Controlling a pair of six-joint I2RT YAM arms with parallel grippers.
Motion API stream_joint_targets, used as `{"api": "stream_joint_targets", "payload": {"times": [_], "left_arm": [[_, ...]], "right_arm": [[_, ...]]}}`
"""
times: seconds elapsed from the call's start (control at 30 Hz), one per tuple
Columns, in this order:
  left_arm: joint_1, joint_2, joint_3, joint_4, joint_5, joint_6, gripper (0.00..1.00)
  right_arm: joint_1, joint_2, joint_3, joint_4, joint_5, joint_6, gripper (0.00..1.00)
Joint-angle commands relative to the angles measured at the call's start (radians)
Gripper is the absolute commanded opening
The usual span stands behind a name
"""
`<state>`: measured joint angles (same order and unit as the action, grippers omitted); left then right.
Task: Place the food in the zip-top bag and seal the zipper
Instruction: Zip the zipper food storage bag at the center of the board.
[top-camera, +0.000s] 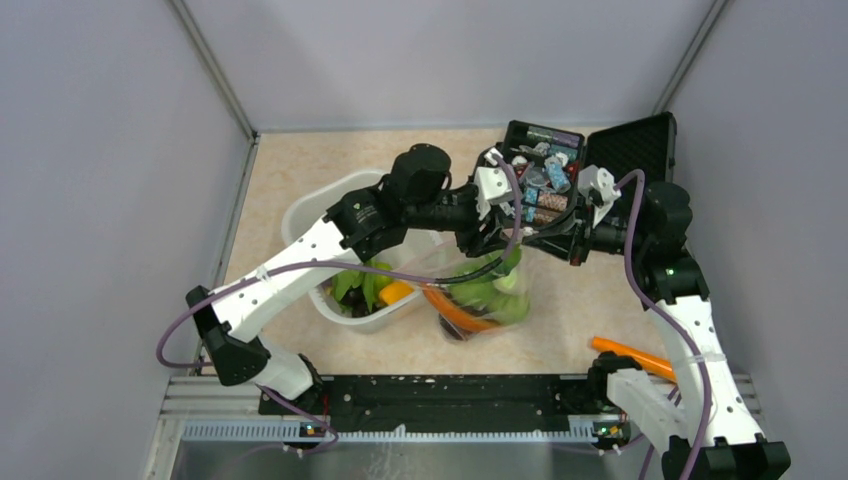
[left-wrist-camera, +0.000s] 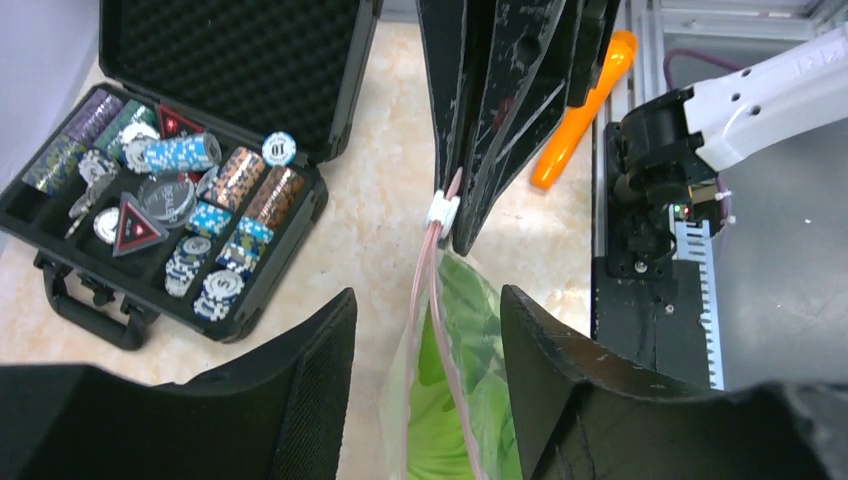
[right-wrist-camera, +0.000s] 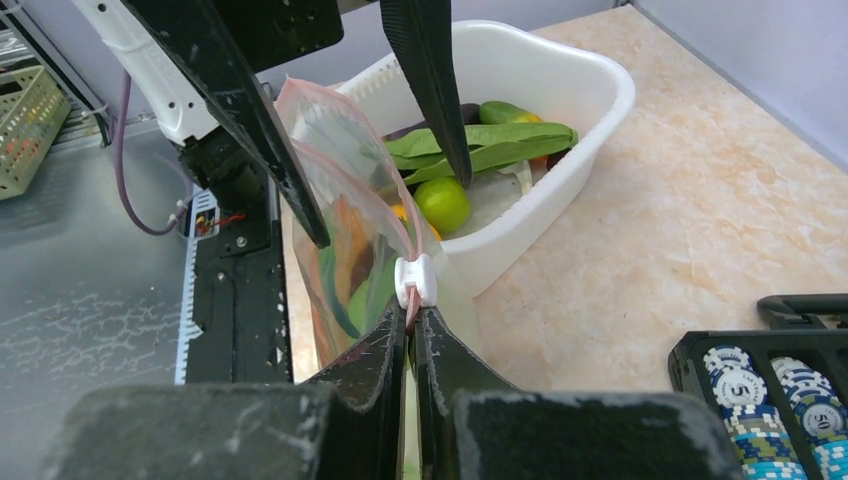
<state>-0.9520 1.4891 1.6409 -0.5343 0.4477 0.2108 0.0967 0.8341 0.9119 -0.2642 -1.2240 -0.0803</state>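
Right gripper (right-wrist-camera: 411, 318) tight on zipper (right-wrist-camera: 415, 280)

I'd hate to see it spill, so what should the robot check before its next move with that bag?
1. Right gripper pinching the zipper at the white slider: ok.
2. Left gripper open, straddling the zip-top bag: ok.
3. Zipper sealed: not ok, the strips stand apart.
4. All food bagged: not ok, pieces lie in the white tub.
5. Bag's bottom supported: cannot tell.

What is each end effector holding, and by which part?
Right end effector pinches the zip-top bag by its zipper, beside the slider. Left end effector holds nothing.
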Motion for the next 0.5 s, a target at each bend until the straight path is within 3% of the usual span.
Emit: {"api": "stream_joint_targets", "payload": {"times": [0.0,0.2,0.37,0.47], "left_arm": [[-0.004,-0.019,0.032,0.094,0.066,-0.023,0.57],[-0.005,0.056,0.084,0.076,0.181,0.004,0.56],[-0.005,0.095,0.111,0.077,0.212,0.021,0.37],[-0.005,0.111,0.123,0.055,0.216,0.034,0.31]], "right_arm": [[0.01,-0.008,0.045,0.019,-0.007,0.004,0.0],[0.011,-0.01,0.044,0.012,-0.014,-0.005,0.0],[0.011,-0.01,0.046,-0.002,-0.023,-0.018,0.0],[0.01,-0.01,0.05,-0.014,-0.023,-0.03,0.0]]}}
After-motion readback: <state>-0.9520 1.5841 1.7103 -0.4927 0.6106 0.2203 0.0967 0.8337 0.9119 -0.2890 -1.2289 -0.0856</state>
